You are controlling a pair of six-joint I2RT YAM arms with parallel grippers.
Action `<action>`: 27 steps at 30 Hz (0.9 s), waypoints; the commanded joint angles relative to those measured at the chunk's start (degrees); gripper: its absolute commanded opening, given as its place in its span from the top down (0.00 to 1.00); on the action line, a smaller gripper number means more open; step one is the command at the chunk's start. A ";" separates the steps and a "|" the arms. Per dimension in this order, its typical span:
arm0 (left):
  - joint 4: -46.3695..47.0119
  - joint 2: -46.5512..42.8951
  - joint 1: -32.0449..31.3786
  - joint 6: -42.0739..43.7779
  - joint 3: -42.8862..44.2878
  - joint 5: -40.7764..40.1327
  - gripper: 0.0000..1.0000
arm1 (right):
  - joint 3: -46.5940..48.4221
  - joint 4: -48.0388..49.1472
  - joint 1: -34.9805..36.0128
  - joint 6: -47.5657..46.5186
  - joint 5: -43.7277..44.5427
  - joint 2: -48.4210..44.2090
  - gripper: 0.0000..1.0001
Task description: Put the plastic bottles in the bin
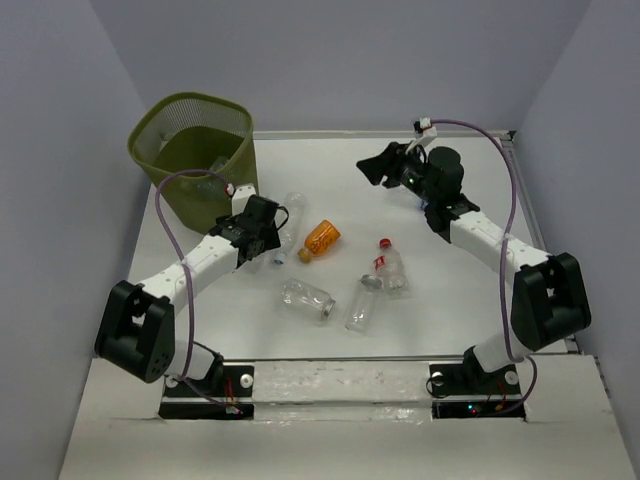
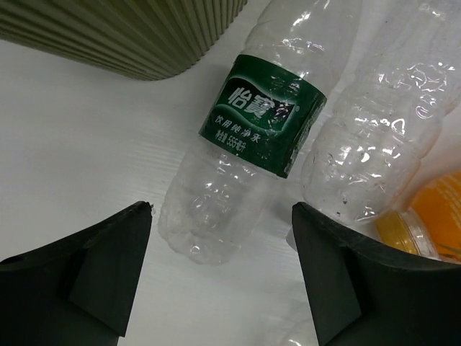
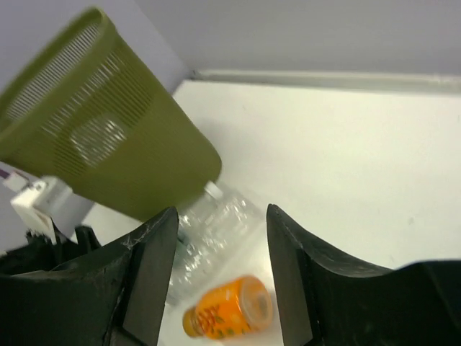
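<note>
The olive-green mesh bin (image 1: pixel 190 150) stands at the back left; it also shows in the left wrist view (image 2: pixel 130 36) and the right wrist view (image 3: pixel 94 130). My left gripper (image 1: pixel 265 228) is open and empty (image 2: pixel 222 216), low over the base of a clear green-labelled bottle (image 2: pixel 245 144) next to the bin. A second clear bottle (image 2: pixel 389 122) (image 1: pixel 292 212) and the orange bottle (image 1: pixel 320 240) (image 2: pixel 432 223) lie to its right. My right gripper (image 1: pixel 372 170) is open and empty (image 3: pixel 222 216), raised at the back, facing the bin.
A red-capped bottle (image 1: pixel 390 265) and two clear bottles (image 1: pixel 365 302) (image 1: pixel 307 297) lie mid-table. A pale bottle shape (image 1: pixel 217 165) shows inside the bin. Grey walls close in the table on the left, the back and the right.
</note>
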 commanded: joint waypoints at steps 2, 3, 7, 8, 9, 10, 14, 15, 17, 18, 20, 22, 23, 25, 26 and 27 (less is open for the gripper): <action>1.38 5.20 0.79 2.46 5.32 -2.22 0.14 | -3.93 -2.94 1.66 -2.90 -2.45 -5.91 0.39; 0.77 6.78 0.87 2.81 5.94 -1.95 0.14 | -4.72 -3.12 1.66 -3.77 -2.10 -6.09 0.38; 0.32 9.95 1.05 3.26 6.83 -2.57 0.14 | -4.29 -8.38 0.27 -8.69 2.99 -6.18 0.27; 0.06 10.48 1.22 3.43 6.74 -2.57 0.14 | -4.03 -11.61 -0.35 -10.09 2.74 -6.09 0.23; -0.03 11.00 1.31 3.43 6.65 -2.83 0.14 | -3.42 -13.73 -1.05 -14.28 1.26 -5.66 0.21; -0.03 11.62 1.40 3.43 6.48 -2.83 0.14 | -2.54 -16.37 -2.28 -17.11 -0.67 -5.22 0.19; -0.21 13.20 1.58 3.61 6.30 -1.87 0.15 | 2.99 -31.89 -3.52 -33.60 1.42 -2.41 0.09; -0.12 13.56 1.66 3.78 6.30 -1.34 0.15 | 3.61 -33.60 -3.52 -35.83 2.03 -1.71 0.07; -0.47 14.35 1.58 4.31 6.39 -0.46 0.14 | 4.58 -37.03 -4.83 -41.88 5.71 -0.21 0.04; -1.17 15.22 1.58 4.40 6.39 -0.37 0.14 | 4.59 -37.57 -5.54 -43.14 7.38 0.06 0.03; -1.61 15.93 1.58 4.75 6.47 0.07 0.14 | 5.11 -38.88 -7.12 -45.60 9.16 0.94 0.02; -1.79 16.46 1.66 5.36 6.39 1.03 0.21 | 6.34 -41.00 -9.14 -48.85 9.68 1.38 0.01; -1.70 16.55 1.67 5.63 6.21 1.56 0.26 | 6.95 -42.92 -9.15 -49.73 10.03 2.07 0.00; -1.88 15.94 1.67 5.54 6.12 2.26 0.38 | 8.71 -45.12 -10.46 -53.25 10.12 3.04 0.00; -1.88 15.32 1.58 5.63 5.95 2.44 0.43 | 9.24 -46.61 -10.46 -54.13 11.43 4.53 0.00; -2.14 14.71 1.66 5.72 5.86 2.62 0.47 | 9.85 -47.41 -11.07 -54.92 12.05 5.59 0.00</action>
